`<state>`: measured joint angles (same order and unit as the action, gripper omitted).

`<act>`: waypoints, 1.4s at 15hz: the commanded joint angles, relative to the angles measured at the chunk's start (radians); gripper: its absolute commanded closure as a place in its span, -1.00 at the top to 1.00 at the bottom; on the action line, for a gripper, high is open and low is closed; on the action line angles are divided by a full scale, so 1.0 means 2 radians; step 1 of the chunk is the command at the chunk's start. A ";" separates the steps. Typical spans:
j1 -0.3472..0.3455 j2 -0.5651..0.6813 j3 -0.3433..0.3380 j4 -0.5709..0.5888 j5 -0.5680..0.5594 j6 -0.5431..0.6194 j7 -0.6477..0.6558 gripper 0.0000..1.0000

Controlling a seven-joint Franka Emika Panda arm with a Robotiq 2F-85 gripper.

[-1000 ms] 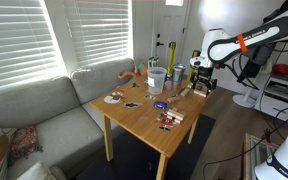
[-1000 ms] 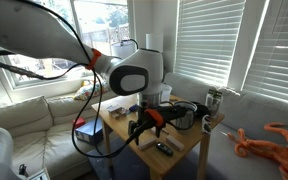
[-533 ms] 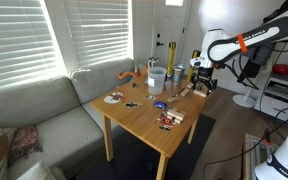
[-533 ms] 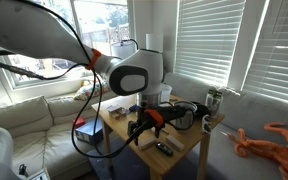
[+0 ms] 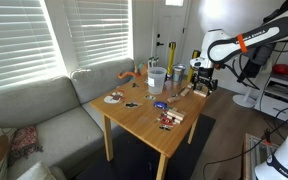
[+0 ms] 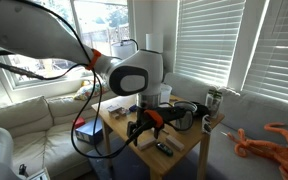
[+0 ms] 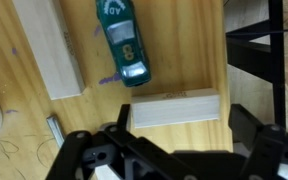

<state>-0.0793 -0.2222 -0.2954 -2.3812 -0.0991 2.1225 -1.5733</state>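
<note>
Hand (image 7: 166,140) open as wide as it goes, its 2 black fingers (image 7: 79,152) splayed to either side and gripping nothing. It hangs just above the far corner of the wooden counter (image 5: 142,118), as an exterior view shows (image 5: 203,84).

From the wrist view, the thing nearest it is a small wooden block (image 7: 174,108). It is pale, unpainted wood with a faint grain, a plain rectangle with square-cut ends, lying flat on the counter with its long side running crosswise between the 2 fingers. Nothing touches it, and whether the fingertips reach down to its level I cannot tell.

Just beyond the block, apart from it by a thin strip of bare wood, sits a toy car (image 7: 121,42). It is teal-green with pale windows, white lettering on the bonnet and an 8 on the roof, and it is turned at a slight slant. A few purple scribbles mark the counter beside it. To the car's side lies a longer plank (image 7: 47,50) of the same pale wood, also slanted.

Further along the counter in an exterior view stands a clear cup (image 5: 156,77).
</note>
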 commanded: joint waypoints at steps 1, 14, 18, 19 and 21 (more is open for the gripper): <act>-0.012 -0.002 0.010 -0.003 -0.002 -0.006 -0.011 1.00; -0.003 -0.053 0.039 -0.010 -0.009 -0.056 0.019 0.19; 0.011 -0.106 0.068 -0.016 -0.005 -0.098 0.042 0.19; 0.017 -0.118 0.077 -0.020 -0.002 -0.104 0.050 0.19; 0.031 -0.136 0.091 -0.025 0.007 -0.106 0.069 0.19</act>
<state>-0.0506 -0.4091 -0.1510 -2.3890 -0.0994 1.9307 -1.4957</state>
